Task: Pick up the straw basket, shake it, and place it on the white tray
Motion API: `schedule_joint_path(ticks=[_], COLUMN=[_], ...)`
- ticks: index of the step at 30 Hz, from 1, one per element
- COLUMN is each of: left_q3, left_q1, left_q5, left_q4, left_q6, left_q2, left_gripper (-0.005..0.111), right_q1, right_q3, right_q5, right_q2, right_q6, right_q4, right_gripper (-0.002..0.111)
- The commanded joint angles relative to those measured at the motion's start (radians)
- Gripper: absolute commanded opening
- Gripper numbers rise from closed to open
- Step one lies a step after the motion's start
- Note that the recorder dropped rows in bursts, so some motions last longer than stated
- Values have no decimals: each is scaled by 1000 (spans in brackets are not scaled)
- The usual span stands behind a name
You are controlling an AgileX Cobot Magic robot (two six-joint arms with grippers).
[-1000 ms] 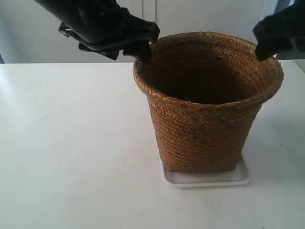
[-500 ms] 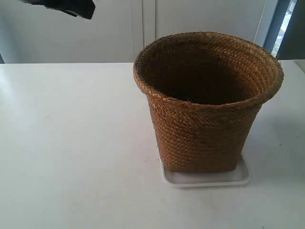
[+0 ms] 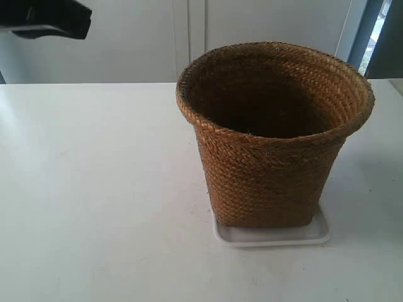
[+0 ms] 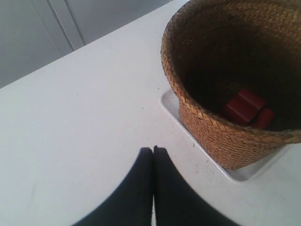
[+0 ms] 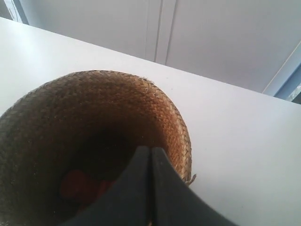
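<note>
The straw basket point(image 3: 271, 170) stands upright with its base seated in the white tray point(image 3: 277, 238); the tray's low rim shows along the near side of the base and at both near corners. The basket's flared rim sits level. Red blocks point(image 4: 245, 108) lie on the bottom of its dark interior, close to the wall. Basket and tray rest on a white table point(image 3: 94, 189). The right gripper point(image 5: 150, 149) is positioned above the basket's mouth: beneath its fingertips lie the inner wall and the rolled rim, and the red blocks lie lower down, under the body of the gripper. Its two dark fingers point(image 5: 136, 188) are pressed flat against each other along their visible length and grasp nothing; the exterior view shows the basket's rim free of contact. The left gripper point(image 4: 153, 149) is positioned over bare table, apart from the basket. The tray's corner lies ahead of its fingertips and off to one side, well away from them and far below, with the basket wall rising just beyond. Its fingers point(image 4: 136, 193) likewise meet with no gap and hold nothing. A dark part of the arm at the exterior view's left point(image 3: 47, 19) is raised well apart from the basket. Pale cabinet panels point(image 3: 252, 25) stand behind the table.
</note>
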Motion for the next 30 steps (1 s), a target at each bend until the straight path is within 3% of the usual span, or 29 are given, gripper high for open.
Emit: schedule_joint_path(ticks=[1,9,18,24,30], left_q3=[115,299,453,510,520], left_q1=[0,0,0,0,0], left_q5=[-121,-393,-548,-585,-500], left_q4=[2,2,-8,11,18], left_q6=[-19,-85,-109,-107,-87], left_q2=[-62,-168,-293,-403,-419], left_gripper=[0,0,0,0,0], right_q1=[-3,-3,-1,-1,-1], right_q3=[8,203,491,599,605], right_q5=[-16,-203,-487,-350,-164], right_q2=[-18,-121,-378,-489,-515], right_q6=[-12,-12,-177,-184,-184], right_q4=[6,41,167,162,163], right_gripper=[0,0,0,0,0])
